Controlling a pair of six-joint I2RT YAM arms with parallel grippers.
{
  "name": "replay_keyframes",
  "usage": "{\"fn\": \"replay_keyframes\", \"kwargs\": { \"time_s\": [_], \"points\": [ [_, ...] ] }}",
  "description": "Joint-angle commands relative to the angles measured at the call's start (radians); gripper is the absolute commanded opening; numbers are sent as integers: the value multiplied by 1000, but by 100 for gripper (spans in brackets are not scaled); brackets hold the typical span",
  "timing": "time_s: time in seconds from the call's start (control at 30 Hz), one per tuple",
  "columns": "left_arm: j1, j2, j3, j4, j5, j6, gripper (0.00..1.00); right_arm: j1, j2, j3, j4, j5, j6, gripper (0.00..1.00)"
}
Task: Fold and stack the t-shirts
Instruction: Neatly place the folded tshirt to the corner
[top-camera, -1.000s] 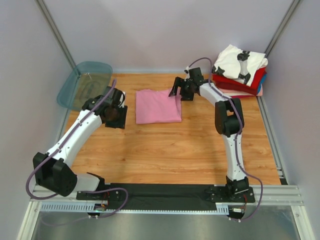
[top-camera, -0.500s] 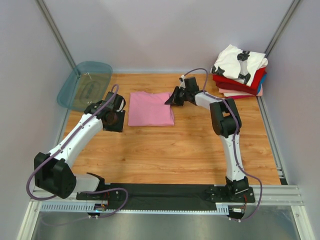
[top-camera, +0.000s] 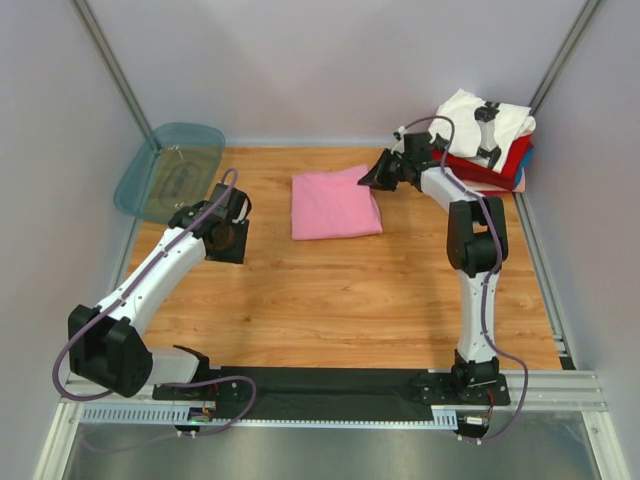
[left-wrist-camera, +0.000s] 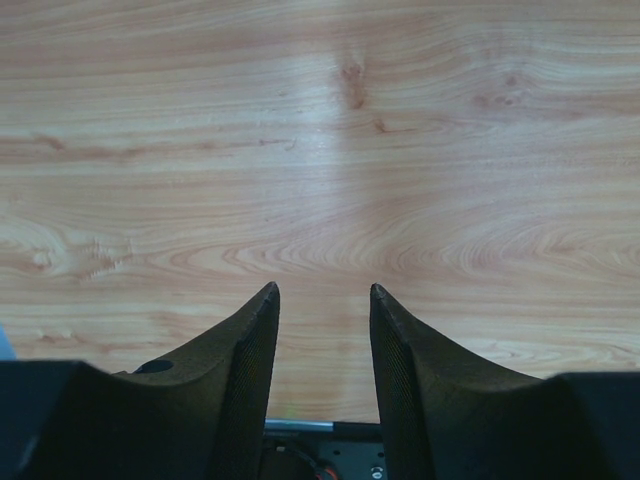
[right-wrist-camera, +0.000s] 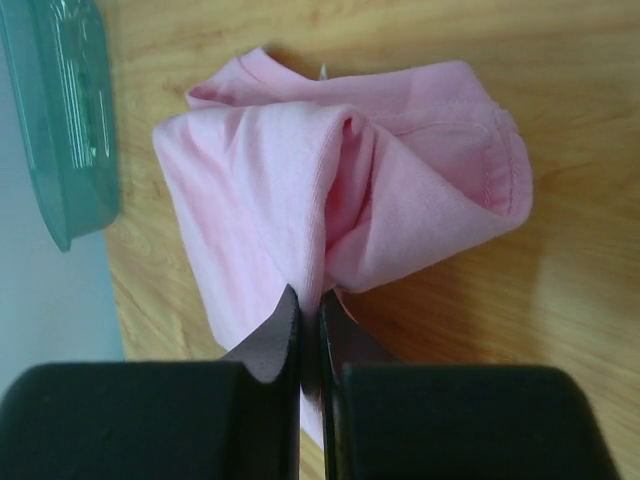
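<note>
Big picture first: the wooden bench (top-camera: 330, 300) has two things that matter. The stack of folded t-shirts (top-camera: 465, 110) sits in the far right corner, white with black print on top and red under it. The pink t-shirt (top-camera: 335, 205) lies folded near the middle of the far half. It's a bit wider than it is deep, so its long axis runs left to right, more or less aimed at the stack. The teal tray (top-camera: 170, 170) is off at the far left edge and well out of this.

The right pincer (top-camera: 378, 178) is at the pink shirt's right edge, on the side facing the stack. The wrist view shows it clamped tight on a bunched ridge of pink cloth (there's no gap between the fingers at all), with the rest of the shirt fanning away from it.

So the shirt trails off to the left of that pincer, and the stack is just beyond it, to the right and a touch farther back. My read is that the next move is a short carry rightward and up onto the pile, and the right arm is clearly the nearer one.

The left pincer (top-camera: 228, 238) hangs over bare wood left of the shirt. Its fingers are partly spread and holding nothing.
</note>
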Motion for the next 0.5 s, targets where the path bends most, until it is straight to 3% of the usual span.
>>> {"fn": "replay_keyframes", "kwargs": {
  "time_s": [0.0,0.27,0.47],
  "points": [
    [1,-19,5,8,-11,16,49,-44,-85,77,-53,2,-35,0],
    [1,-14,3,8,-10,16,48,-89,-71,302,-224,71,-110,0],
    [1,-10,2,9,-2,14,48,-93,-8,607,-372,188,-204,0]
  ]
}}
